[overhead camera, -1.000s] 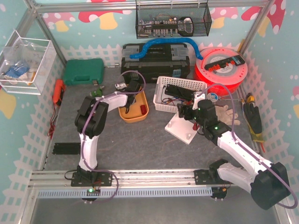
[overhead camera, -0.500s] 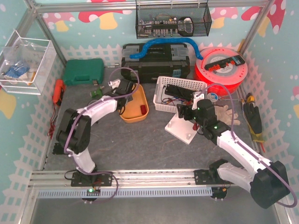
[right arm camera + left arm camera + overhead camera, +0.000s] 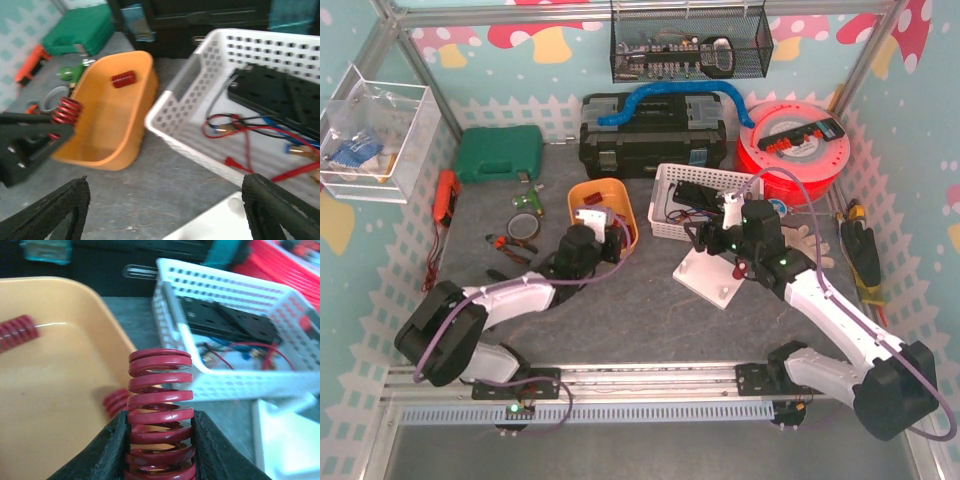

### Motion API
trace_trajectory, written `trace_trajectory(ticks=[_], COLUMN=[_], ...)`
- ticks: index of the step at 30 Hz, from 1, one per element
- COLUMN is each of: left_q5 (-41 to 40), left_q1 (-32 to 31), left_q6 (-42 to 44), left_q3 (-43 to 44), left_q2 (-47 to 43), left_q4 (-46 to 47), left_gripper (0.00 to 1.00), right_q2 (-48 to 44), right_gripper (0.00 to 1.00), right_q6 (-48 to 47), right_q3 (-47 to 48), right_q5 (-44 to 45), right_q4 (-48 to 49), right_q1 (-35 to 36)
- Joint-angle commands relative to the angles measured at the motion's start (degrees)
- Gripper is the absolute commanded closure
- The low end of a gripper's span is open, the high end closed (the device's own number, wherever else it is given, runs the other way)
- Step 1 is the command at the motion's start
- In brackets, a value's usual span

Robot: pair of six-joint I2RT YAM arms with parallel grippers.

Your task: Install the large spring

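Note:
My left gripper [image 3: 160,440] is shut on the large red spring [image 3: 160,395], which stands upright between the black pads. In the top view this gripper [image 3: 612,240] is at the near right rim of the orange tub [image 3: 582,190]. The right wrist view shows the held spring [image 3: 67,111] beside the tub [image 3: 100,125]. My right gripper [image 3: 165,210] is open and empty, over the far left corner of the white plate [image 3: 715,280] in the top view [image 3: 705,237]. Smaller red springs [image 3: 17,332] lie in the tub.
A white perforated basket [image 3: 705,178] with black parts and wires stands behind the plate. A black toolbox [image 3: 650,135], a green case [image 3: 498,152] and a red reel [image 3: 790,145] line the back. Pliers and tape [image 3: 520,225] lie at the left, gloves [image 3: 805,245] at the right.
My left arm has risen and shifted slightly toward the near side, and its gripper has come out of the tub with the large spring. My right gripper has shifted slightly left.

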Motion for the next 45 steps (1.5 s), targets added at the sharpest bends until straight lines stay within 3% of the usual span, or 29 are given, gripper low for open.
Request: trace_trajectory(ticks=[1, 9, 16, 27, 34, 45], left_q5=[7.29, 13.71, 13.97, 15.16, 14.09, 12.49], left_q1=[-3.37, -8.27, -9.44, -11.62, -11.78, -11.82], left_q6=[13.05, 22.69, 25.96, 27.67, 28.15, 28.09], left_q3=[-8.59, -18.26, -23.55, -24.74, -24.83, -24.67], left_q2=[-3.72, -2.89, -2.57, -3.04, -3.47, -3.42], left_q4=[26.1, 44.35, 54.66, 56.55, 56.15, 55.71], left_gripper=[0.83, 0.88, 0.88, 0.88, 0.87, 0.86], right_q2=[1.61, 5.69, 9.43, 15.3, 16.09, 17.2], right_gripper=[0.19, 0.3, 0.3, 0.33, 0.45, 0.52], right_q6=[-0.05, 2.32, 6.72, 8.71, 8.97, 9.71], right_q3=[3.55, 6.52, 6.32, 9.7, 8.84, 7.29], right_q5=[-14.86, -23.92, -27.21, -28.26, -29.38, -33.19], right_q4=[-1.72, -0.58, 5.53, 10.44, 11.67, 12.31], right_q1=[-0.1, 2.86, 7.2, 11.91, 12.4, 12.56])
